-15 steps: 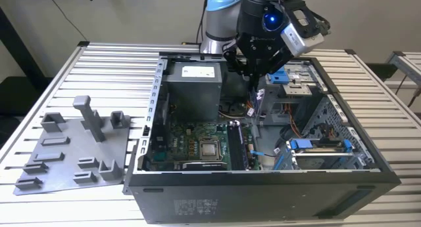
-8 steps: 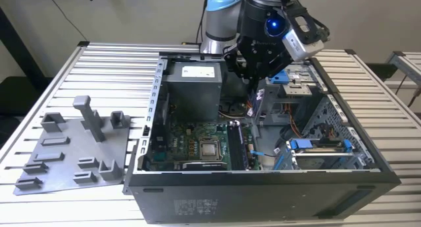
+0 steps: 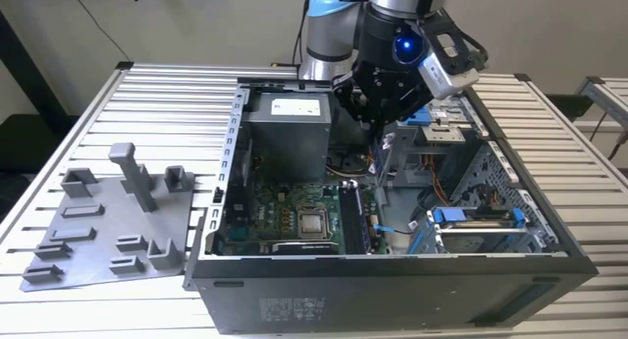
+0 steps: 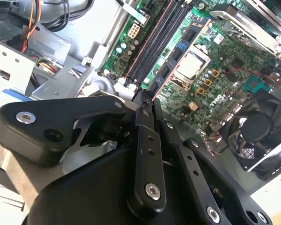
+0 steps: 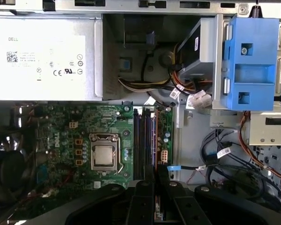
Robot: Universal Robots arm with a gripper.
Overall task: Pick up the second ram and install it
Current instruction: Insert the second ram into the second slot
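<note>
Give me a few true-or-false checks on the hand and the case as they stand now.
1. The hand is over the open case. True.
2. A cooler covers the CPU. False: the CPU is bare.
3. The grey fixture lies inside the case. False: it lies on the table, outside the case, at the exterior view's left.
4. The slots run beside the CPU. True.
</note>
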